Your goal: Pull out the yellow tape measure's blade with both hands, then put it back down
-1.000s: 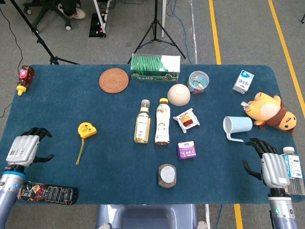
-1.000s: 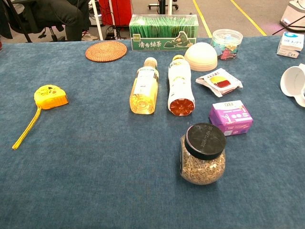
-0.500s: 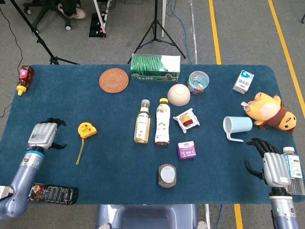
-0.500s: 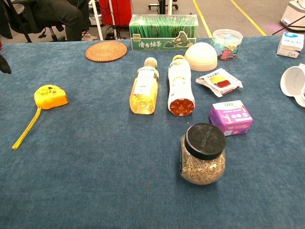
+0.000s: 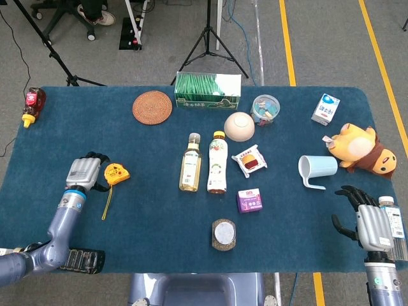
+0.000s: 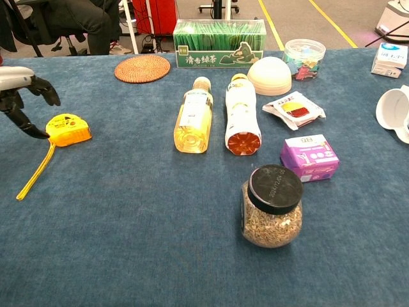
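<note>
Yellow tape measure on blue cloth, spread-fingered left hand just at its nine o'clock, right hand likewise spread, well apart

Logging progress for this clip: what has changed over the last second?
The left robot hand has moved in across the table to the yellow tape measure, fingers open beside its case, not gripping yet. The tape measure and its wrist cord lie unmoved. The right robot hand stays open near the table's edge.

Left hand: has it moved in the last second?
Yes. In the head view the left hand has travelled right across the table, closing on the yellow tape measure, which has stayed put.
</note>
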### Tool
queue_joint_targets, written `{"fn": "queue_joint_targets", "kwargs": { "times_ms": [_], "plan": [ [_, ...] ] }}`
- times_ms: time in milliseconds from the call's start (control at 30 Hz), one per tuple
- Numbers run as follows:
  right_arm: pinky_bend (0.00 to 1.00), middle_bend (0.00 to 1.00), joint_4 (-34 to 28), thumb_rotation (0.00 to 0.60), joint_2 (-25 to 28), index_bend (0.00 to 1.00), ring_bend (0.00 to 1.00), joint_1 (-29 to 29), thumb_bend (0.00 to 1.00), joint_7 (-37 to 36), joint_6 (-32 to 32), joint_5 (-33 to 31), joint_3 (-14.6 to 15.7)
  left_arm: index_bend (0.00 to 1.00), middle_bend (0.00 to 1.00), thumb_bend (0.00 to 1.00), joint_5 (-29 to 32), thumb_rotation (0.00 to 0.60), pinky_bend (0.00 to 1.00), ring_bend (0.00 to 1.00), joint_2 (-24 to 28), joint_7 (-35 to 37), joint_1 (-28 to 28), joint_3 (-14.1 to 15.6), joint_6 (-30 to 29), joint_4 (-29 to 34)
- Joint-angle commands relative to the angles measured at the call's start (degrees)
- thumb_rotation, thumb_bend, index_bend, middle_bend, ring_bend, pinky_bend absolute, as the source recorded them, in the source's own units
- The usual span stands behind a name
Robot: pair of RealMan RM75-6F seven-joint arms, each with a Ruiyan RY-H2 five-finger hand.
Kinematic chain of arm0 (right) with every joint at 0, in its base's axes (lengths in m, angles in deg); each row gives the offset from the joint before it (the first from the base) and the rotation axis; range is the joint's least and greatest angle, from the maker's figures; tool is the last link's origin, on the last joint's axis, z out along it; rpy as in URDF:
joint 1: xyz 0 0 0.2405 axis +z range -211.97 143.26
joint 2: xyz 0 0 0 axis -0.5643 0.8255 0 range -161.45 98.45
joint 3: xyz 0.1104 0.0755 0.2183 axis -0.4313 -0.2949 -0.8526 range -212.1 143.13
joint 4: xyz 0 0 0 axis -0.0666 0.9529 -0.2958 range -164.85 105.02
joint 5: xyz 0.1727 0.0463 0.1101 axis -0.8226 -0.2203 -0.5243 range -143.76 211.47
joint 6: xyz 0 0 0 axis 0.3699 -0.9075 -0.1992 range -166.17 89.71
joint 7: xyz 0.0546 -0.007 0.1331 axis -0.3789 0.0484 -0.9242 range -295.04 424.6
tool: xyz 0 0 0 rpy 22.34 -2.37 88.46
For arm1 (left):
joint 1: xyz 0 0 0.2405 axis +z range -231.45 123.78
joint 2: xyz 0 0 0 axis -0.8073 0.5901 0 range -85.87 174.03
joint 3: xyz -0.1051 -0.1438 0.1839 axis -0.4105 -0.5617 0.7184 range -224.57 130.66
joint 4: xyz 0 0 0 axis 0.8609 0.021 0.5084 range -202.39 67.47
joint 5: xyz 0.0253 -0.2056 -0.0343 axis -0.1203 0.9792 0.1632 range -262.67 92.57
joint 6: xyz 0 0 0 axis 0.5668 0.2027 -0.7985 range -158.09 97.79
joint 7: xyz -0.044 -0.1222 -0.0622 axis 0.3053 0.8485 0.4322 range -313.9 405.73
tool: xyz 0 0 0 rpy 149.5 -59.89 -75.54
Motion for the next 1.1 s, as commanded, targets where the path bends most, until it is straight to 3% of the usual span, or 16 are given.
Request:
{"fn": "queue_joint_targets", "kwargs": {
  "times_ms": [33,567,1100],
  "plan": [
    [0.23,0.22,0.05,0.6,0.01,0.28,0.2,-0.05,0.36,-0.08,0.01,-0.12,-0.04,0.24,0.23,0.13,1.81,0.6,0.25,0.12,-1.72,-0.91,-1.76,-0.18,0.73,-2.1],
    [0.23,0.22,-0.04,0.6,0.34,0.28,0.2,-0.49,0.36,-0.64,0.16,-0.7,0.06,0.25,0.23,0.13,7.22,0.6,0.25,0.12,-4.52,-0.94,-5.16,1.0,4.21,-8.92],
    [0.23,0.22,-1.19,0.6,0.66,0.28,0.2,-1.33,0.36,0.16,-1.13,-0.58,0.08,0.24,0.23,0.13,6.53,0.6,0.25,0.12,-3.6,-0.14,-6.25,2.58,5.56,-10.36]
  ]
}}
